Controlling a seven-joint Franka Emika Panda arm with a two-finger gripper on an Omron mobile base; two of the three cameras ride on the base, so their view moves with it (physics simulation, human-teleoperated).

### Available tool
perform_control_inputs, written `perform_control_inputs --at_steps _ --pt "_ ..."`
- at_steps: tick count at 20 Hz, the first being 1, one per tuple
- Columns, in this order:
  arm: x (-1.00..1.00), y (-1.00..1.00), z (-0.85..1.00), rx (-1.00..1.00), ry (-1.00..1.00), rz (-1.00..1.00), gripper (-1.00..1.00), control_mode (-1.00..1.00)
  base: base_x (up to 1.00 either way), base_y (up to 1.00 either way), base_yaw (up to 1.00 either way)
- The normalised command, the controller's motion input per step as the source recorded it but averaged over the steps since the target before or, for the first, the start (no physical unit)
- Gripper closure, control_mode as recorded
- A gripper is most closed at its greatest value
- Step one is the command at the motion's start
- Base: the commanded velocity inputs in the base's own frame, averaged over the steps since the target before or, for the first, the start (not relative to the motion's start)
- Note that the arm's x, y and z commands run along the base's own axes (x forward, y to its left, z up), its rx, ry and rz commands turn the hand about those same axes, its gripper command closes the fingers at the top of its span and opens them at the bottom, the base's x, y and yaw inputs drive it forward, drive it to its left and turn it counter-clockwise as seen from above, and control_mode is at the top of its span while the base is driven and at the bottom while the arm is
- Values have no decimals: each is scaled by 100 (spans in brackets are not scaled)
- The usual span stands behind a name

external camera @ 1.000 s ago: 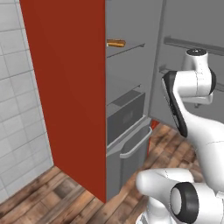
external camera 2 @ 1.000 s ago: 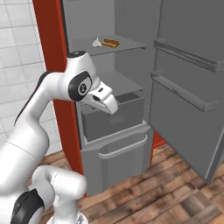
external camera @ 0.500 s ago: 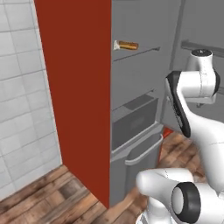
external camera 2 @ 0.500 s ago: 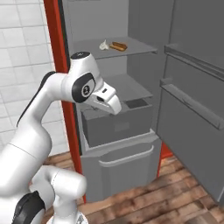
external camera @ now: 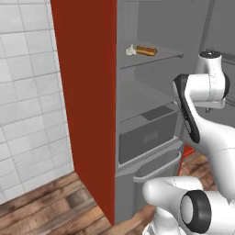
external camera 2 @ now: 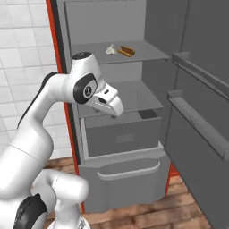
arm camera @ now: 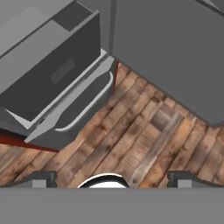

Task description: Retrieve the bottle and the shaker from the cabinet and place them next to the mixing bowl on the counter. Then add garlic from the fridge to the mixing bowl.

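- The fridge (external camera 2: 134, 116) stood open, grey walls and flat grey shelves exposed; its door (external camera 2: 197, 112) was swung out to the right in the right base view.
- The garlic (external camera 2: 110, 49) — a small whitish bulb — lay on the upper shelf (external camera 2: 147, 56), just beside a brown, loaf-like item (external camera 2: 126, 51) on the same shelf. In the left base view the same pair appeared near the shelf's left end: garlic (external camera: 131, 50), brown item (external camera: 147, 51).
- Whether the garlic touched the brown item could not be told.
- Below the shelves sat a dark grey drawer box (external camera 2: 123, 136), and under it a lower drawer with a curved handle (external camera 2: 129, 172).
- The gripper (arm camera: 111, 178) pointed down at the wooden floor (arm camera: 144, 140) in front of the fridge's lower drawer; its fingertips (arm camera: 43, 178) stood wide apart, nothing between them.
- In the right base view the gripper (external camera 2: 114, 112) hung at about the height of the middle shelf, well below the garlic and to its left — not touching any shelf.
- A red side panel (external camera: 87, 101) flanked the fridge on the left, with a white tiled wall (external camera: 27, 92) beyond it.
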Motion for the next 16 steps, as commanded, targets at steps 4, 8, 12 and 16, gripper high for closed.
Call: perform_control_inputs --at_steps 4,8,12,16 --pt "0 0 0 0 0 0 -100 100 49 -64 29" --pt "0 0 0 0 0 0 -100 100 41 -5 35" --pt "17 47 0 0 0 14 -100 -100 0 0 0" --pt "12 3 2 0 0 15 -100 -100 0 0 0"
